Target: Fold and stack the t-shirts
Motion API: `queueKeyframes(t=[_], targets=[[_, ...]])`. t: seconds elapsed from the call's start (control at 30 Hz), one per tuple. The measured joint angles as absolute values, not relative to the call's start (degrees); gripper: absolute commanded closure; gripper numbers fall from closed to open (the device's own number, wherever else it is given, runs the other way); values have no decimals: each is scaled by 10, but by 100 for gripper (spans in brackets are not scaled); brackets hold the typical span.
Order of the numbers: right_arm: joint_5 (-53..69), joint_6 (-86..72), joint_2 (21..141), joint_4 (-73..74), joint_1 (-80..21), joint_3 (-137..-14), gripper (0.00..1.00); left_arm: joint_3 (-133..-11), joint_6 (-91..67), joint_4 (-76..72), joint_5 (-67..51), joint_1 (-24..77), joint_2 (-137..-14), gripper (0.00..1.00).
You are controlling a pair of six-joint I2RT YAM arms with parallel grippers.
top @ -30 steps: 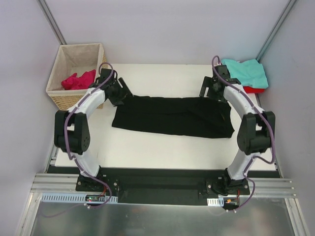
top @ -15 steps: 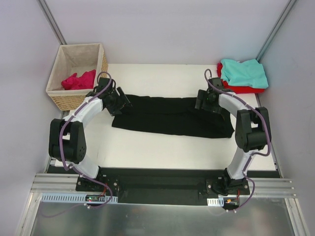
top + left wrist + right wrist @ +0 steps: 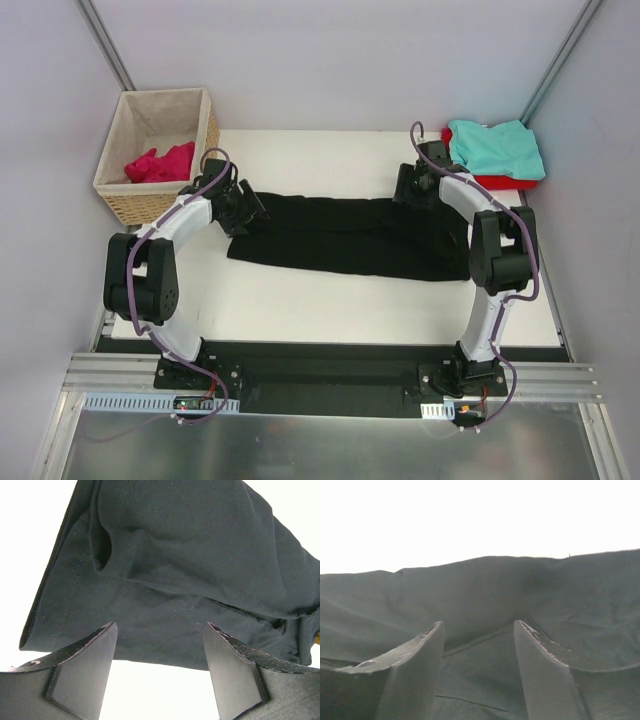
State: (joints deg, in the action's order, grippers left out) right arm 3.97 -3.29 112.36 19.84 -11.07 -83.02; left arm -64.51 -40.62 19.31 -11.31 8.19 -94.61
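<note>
A large black t-shirt (image 3: 350,235) lies as a long folded strip across the white table. My left gripper (image 3: 247,211) is at its left end, open. In the left wrist view the shirt's hem (image 3: 190,555) lies just past the fingertips, with bare table between the left gripper (image 3: 159,625) fingers. My right gripper (image 3: 406,190) is low over the shirt's far right corner. Its jaws stand apart with the black t-shirt (image 3: 485,585) lying under and between the right gripper (image 3: 477,622) fingers. A teal t-shirt (image 3: 497,147) lies on a red t-shirt (image 3: 508,183) at the back right. A magenta-pink t-shirt (image 3: 160,162) is in the basket.
A woven wicker basket (image 3: 125,203) with beige lining stands at the back left, next to the left arm. The table's white surface (image 3: 330,300) runs in front of the black shirt. Grey walls close in both sides.
My right gripper came down from the back right onto the shirt's far right corner and its jaws narrowed. The left gripper shifted slightly at the shirt's left end.
</note>
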Motion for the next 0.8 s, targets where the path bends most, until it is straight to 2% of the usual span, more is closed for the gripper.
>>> queueKeyframes(t=[0.1, 0.33, 0.8], targets=[[40, -31, 1124, 197, -111, -836, 43, -648, -406, 193, -113, 82, -950, 31], [36, -23, 1124, 198, -110, -835, 38, -650, -406, 192, -113, 82, -952, 31], [35, -23, 1126, 197, -87, -822, 38, -650, -405, 192, -112, 82, -952, 31]])
